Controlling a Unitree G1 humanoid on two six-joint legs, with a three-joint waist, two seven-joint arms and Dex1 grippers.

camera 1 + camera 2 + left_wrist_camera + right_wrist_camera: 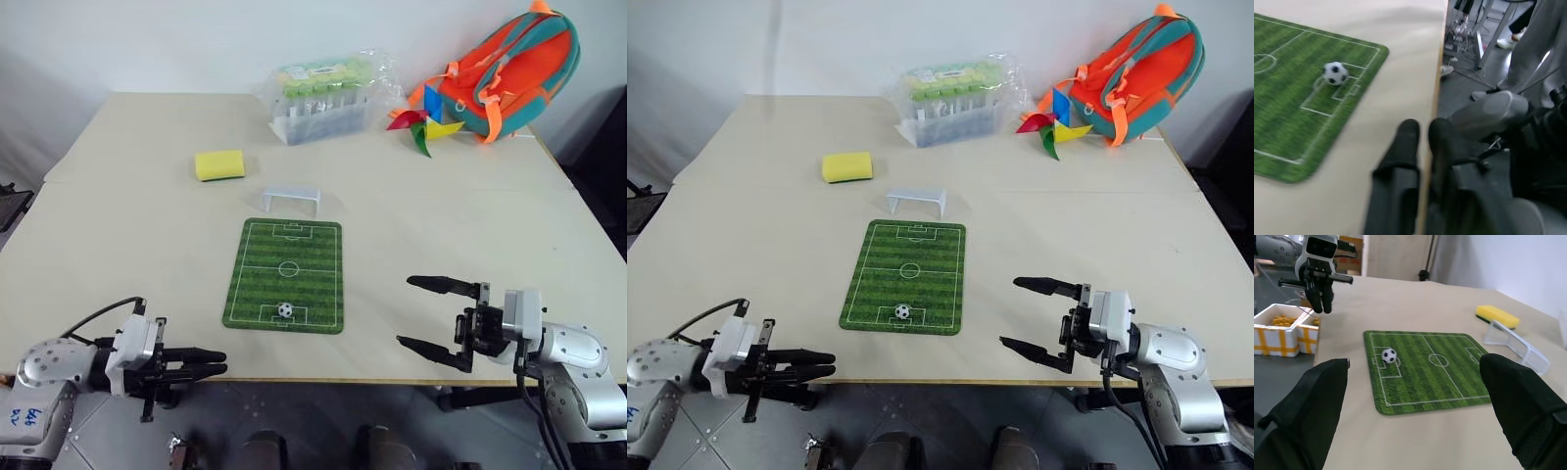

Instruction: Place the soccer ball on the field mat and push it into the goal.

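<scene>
The soccer ball [285, 309], small and white with black patches, rests on the field mat [284, 264] in the penalty area at its near end. The white goal [290, 199] stands on the table just past the mat's far end, apart from it. My left gripper [217, 367] is shut on nothing, level at the table's front edge, left of the mat and pointing right. In the left wrist view its fingers [1405, 139] lie along the table edge, well short of the ball [1335, 73]. My right gripper [407, 311] is open and empty, right of the mat, pointing left.
A yellow sponge [219, 164] lies left of the goal. A clear package of bottles [323, 98], a coloured pinwheel [423, 122] and an orange backpack [514, 69] sit along the far side. A white crate [1283, 330] stands on the floor beyond the table's front edge.
</scene>
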